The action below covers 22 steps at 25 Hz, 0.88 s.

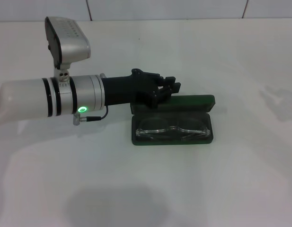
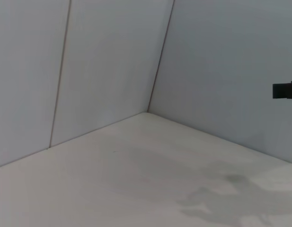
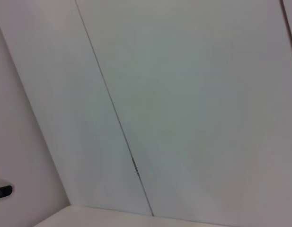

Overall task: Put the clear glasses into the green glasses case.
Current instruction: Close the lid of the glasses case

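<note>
Item: green glasses case [image 1: 172, 136], lying open on the white surface [image 1: 150, 189], taken here as the landmark. Base tray nearest the robot; lid [image 1: 183, 102] raised behind the tray, standing along its far edge.

Contents: clear glasses [image 1: 173, 130], resting inside the tray of the case, lenses side by side along its length, frame within the tray's rim.

Left hand [image 1: 170, 87]: black, reaching in from the left of the case, over its far left corner and close to the lid's left end. Contact with the lid cannot be told. The fingers are nearly closed, with a small gap between them.

Right hand: outside the head view.

Beyond the case: bare white surface, then a panelled wall [image 1: 164, 8].
</note>
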Tool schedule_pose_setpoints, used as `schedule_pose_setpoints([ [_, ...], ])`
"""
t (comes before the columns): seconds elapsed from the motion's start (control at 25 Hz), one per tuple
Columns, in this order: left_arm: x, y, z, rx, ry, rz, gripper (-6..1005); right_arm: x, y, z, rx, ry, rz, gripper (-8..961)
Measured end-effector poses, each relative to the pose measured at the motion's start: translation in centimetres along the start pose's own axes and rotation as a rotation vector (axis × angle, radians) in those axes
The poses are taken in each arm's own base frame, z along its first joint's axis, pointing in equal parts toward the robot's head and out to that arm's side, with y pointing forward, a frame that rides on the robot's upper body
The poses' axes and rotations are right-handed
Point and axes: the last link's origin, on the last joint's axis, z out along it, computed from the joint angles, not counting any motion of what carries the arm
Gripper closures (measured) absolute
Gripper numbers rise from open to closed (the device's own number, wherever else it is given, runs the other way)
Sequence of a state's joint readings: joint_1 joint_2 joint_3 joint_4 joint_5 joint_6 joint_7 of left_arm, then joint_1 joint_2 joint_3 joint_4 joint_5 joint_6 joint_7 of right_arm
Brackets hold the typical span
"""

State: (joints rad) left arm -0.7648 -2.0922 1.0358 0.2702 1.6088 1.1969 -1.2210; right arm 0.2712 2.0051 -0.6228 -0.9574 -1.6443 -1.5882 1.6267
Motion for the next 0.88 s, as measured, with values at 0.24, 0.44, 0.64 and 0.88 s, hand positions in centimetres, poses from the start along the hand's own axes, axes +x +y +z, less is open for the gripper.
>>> schedule_pose_setpoints([
  [0.24, -0.14, -0.05, 0.04, 0.005, -0.007, 0.0, 799, 0.15, -0.04, 0.13, -0.002, -0.001, 0.007, 701],
  [0.44, -0.22, -0.04, 0.05, 0.007, -0.01, 0.0, 798, 0.13, -0.04, 0.17, -0.002, -0.001, 0.006, 698],
  [0.64, -0.52, 0.13, 0.08, -0.002, -0.026, 0.004, 797, 0.19, -0.07, 0.23, 0.001, -0.001, 0.001, 694],
  [0.88, -0.96, 0.46, 0.2, -0.015, -0.043, 0.001, 798, 0.29, -0.07, 0.49, -0.004, -0.004, 0.004, 691],
])
